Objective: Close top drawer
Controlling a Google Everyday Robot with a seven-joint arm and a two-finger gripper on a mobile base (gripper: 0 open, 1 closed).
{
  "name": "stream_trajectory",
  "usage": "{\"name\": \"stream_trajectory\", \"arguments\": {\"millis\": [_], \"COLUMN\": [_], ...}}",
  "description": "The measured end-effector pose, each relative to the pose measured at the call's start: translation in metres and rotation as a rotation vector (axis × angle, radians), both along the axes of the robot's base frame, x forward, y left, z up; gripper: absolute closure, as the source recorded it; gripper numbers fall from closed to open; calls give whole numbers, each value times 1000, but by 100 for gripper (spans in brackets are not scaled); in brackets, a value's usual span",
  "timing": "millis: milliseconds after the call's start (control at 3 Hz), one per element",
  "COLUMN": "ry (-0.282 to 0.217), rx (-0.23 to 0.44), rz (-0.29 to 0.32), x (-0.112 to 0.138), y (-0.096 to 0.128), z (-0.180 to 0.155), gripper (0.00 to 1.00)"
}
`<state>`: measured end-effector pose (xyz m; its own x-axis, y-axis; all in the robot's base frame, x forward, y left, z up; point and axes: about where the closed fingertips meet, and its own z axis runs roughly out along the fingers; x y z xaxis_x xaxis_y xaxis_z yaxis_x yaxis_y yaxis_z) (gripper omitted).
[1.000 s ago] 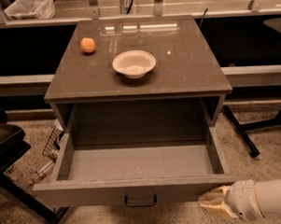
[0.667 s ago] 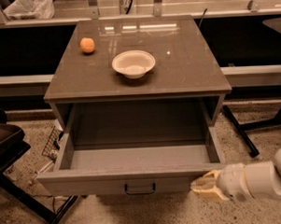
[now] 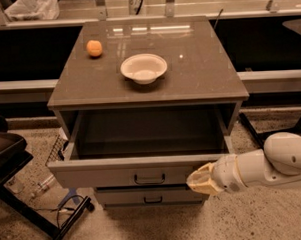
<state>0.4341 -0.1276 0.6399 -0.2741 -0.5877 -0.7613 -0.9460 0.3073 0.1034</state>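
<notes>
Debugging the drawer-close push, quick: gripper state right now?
Gripper: closed. It sits low at the front of the top drawer, right of the handle.

One view, high in front of cabinet (image 3: 203,74), tilted down at its top and top drawer (image 3: 103,175), fairly near; my gripper (image 3: 198,180) lower right, at the drawer front.

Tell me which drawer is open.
The top drawer, pulled out with its box exposed; the drawer below sits shut. The gripper is at the open front, right of its handle.
</notes>
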Motion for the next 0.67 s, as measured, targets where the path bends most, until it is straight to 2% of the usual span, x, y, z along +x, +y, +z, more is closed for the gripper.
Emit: {"name": "stream_trajectory", "arguments": {"millis": [333, 667], "ry": [-2, 3], "rx": [21, 75], "rz": [39, 87], "x": [23, 55], "y": [24, 58], "z": [-11, -36], "gripper": [100, 100]}}
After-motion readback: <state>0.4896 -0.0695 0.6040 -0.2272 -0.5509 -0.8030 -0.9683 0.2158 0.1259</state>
